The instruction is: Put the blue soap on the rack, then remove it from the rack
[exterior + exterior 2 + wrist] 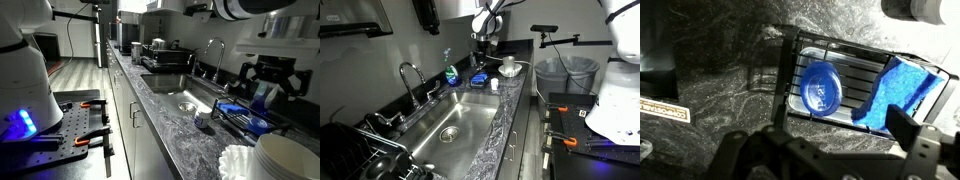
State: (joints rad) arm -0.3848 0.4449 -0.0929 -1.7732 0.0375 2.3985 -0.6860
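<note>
Viewing from the wrist camera: the blue soap [821,88], a round bright-blue lump, lies on the rack [795,60], whose dark thin wire bars show around it. Just beside the soap, on the same rack, a blue pad [902,95] stands tilted, its lower corner near the soap's edge; whether the two touch cannot be told. The tool [825,145] hangs above the rack with its two dark fingers [912,135] spread wide apart, released and grasping nothing; the soap lies ahead of the fingers, apart from both. The rack rests on a dark marbled tabletop [710,70].

In an exterior view the tool [268,75] appears over the rack [240,118], which stands at the end of the steel sink [185,100], with a faucet [212,50] behind and stacked white bowls [285,155] in the foreground.

In an exterior view the arm [485,22] reaches down beyond the sink [450,125], near a clear bottle [450,72] of green liquid and a white bowl [508,66].
</note>
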